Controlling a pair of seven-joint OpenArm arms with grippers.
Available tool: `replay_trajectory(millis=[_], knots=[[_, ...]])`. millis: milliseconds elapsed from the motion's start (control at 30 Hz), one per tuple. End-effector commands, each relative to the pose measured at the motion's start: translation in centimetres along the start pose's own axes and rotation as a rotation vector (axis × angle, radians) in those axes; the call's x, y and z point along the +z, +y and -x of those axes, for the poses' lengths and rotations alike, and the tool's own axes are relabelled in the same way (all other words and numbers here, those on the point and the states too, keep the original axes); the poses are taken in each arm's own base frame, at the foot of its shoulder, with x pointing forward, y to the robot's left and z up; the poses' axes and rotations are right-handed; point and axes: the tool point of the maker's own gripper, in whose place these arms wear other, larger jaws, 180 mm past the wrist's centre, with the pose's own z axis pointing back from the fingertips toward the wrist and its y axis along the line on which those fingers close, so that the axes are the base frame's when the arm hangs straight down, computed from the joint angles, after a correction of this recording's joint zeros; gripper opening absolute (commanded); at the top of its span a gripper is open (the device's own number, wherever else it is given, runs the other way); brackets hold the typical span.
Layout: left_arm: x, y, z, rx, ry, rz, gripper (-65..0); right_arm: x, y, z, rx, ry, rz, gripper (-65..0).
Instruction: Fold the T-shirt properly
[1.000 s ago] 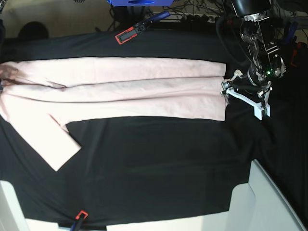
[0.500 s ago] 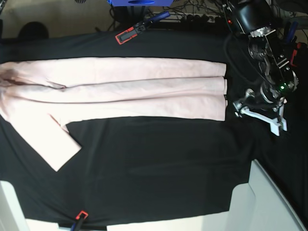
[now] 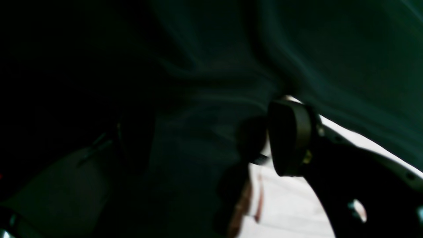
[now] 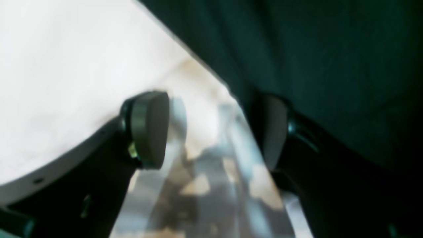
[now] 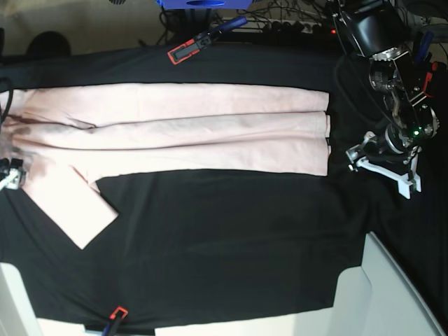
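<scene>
**A:** Item one, the T-shirt (image 5: 175, 129). Where do you have it?

**B:** Pale pink, lying flat on the black-clothed counter (image 5: 231, 238), as a long band across the upper half of the base view. Its long edges look folded inward, and one sleeve (image 5: 80, 210) sticks out toward the lower left. You'd judge the lengthwise folding partly done, with that sleeve yet to tuck in.

**A:** Item two, left claw (image 5: 383, 169)?

**B:** Right side of the base view, just off the shirt's right-hand end, over bare cloth. Jaws spread, holding nothing. Its wrist view shows one pad (image 3: 289, 137) against dark cloth with a strip of pale fabric below.

**A:** Item three, right claw (image 4: 211, 132)?

**B:** At the far left edge of the base view, only a sliver showing. Its wrist view has the pads (image 4: 150, 129) apart, straddling the shirt's border where pink meets black. Nothing pinched.

**A:** Why one at each end?

**B:** Likely so you can take both ends for the next fold. Watch for grabbing the black cloth with the shirt.
</scene>
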Motion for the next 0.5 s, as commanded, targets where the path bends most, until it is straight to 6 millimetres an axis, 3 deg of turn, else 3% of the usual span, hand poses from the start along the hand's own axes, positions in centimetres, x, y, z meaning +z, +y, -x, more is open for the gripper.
replay_trajectory(millis=[0, 100, 333, 400, 467], knots=[[0.5, 0.7, -1.5, -0.017, -0.040, -0.009, -13.3, 0.6, -1.5, -1.7, -0.005, -0.045, 0.028, -24.1], [0.7, 1.5, -1.8, -0.031, -0.045, -0.025, -13.3, 0.5, -1.6, -1.1, -0.018, -0.044, 0.029, -24.1], [0.7, 1.5, -1.7, -0.029, -0.041, -0.023, -13.3, 0.1, -0.9, -0.5, -0.020, -0.035, 0.016, -25.2], [0.7, 1.4, -1.9, -0.027, -0.047, -0.020, -13.3, 0.1, -0.8, -0.5, -0.020, -0.034, 0.015, -32.1], [0.6, 0.9, -2.0, -0.019, -0.050, -0.011, -13.1, 0.1, -0.8, -0.5, -0.020, -0.031, 0.015, -47.7]])
